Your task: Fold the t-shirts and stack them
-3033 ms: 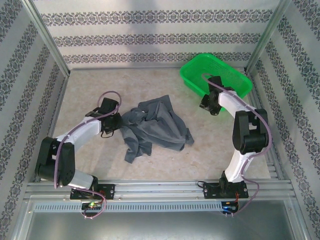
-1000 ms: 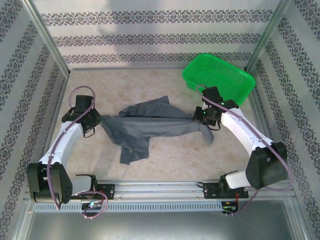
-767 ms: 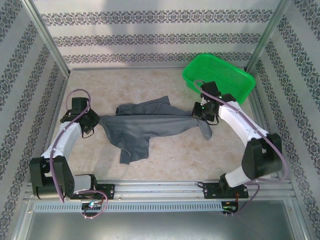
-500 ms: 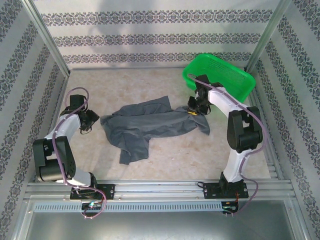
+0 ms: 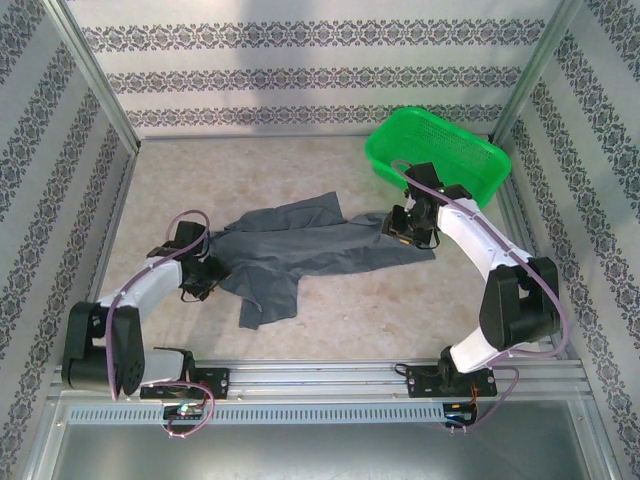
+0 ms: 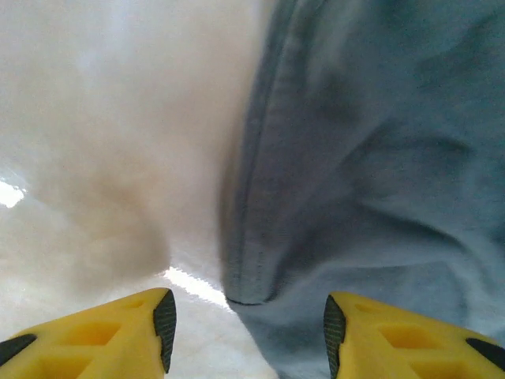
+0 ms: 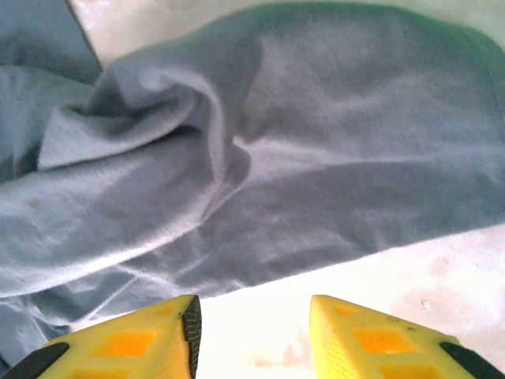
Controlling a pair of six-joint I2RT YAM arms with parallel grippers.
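From above, the grey t-shirt [image 5: 310, 250] lies rumpled across the middle of the table [image 5: 250, 170], the left gripper [image 5: 205, 272] at its left edge and the right gripper [image 5: 402, 226] at its right end, near the green basket [image 5: 440, 150]. The left wrist view shows yellow fingers [image 6: 118, 335] parted and empty, with the shirt's hem below the gap. The right wrist view shows its fingers likewise apart, over bare table beside the cloth.
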